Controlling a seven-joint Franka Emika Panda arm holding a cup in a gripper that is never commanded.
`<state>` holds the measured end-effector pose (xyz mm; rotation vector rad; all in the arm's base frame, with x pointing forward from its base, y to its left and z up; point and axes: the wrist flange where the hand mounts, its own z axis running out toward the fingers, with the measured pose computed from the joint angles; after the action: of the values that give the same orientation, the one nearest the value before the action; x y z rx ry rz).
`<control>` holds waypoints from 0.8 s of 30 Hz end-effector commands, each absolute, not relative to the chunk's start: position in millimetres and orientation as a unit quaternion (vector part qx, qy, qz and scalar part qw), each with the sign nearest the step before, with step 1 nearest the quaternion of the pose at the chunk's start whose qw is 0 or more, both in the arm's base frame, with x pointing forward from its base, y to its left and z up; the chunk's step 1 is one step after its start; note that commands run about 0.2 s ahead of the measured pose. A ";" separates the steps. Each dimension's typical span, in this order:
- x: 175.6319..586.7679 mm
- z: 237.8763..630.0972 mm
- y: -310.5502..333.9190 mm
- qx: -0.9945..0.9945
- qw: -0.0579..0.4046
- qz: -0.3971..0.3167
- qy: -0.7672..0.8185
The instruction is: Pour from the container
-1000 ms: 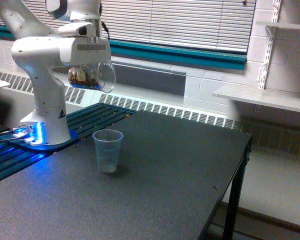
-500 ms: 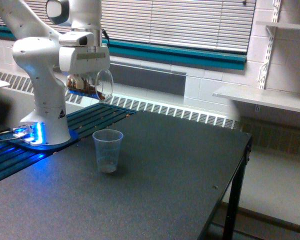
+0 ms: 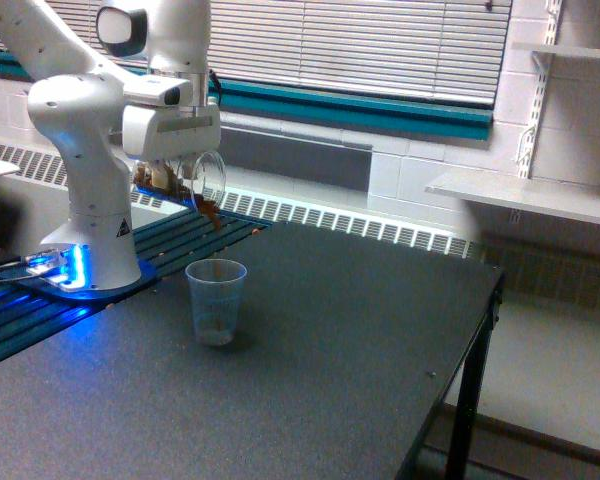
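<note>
- Pouring is the step I judge to be in hand: the container (image 3: 185, 178) lies tipped on its side in the claw (image 3: 176, 160), mouth toward 4 o'clock, with brown lumps (image 3: 209, 209) spilling over its lower lip.
- I have the claw clamped on the container, high above the table (image 3: 310, 340).
- The cup (image 3: 216, 301) stands upright on the table at 6 o'clock from the container's lip, well below it.
- Next I would tip further, slowly, keeping the lip over the cup's mouth; lumps may drop in a clump and miss.
</note>
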<state>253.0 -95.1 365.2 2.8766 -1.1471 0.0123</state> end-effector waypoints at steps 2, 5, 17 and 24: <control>248.5 346.2 -81.5 0.928 0.035 -0.024 -0.371; 248.7 344.9 -80.5 0.927 0.037 -0.025 -0.373; 247.7 339.0 -76.9 0.925 0.047 -0.036 -0.375; 247.5 335.0 -75.7 0.924 0.049 -0.042 -0.376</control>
<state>253.6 -84.7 349.7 2.8397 -1.1341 -0.0756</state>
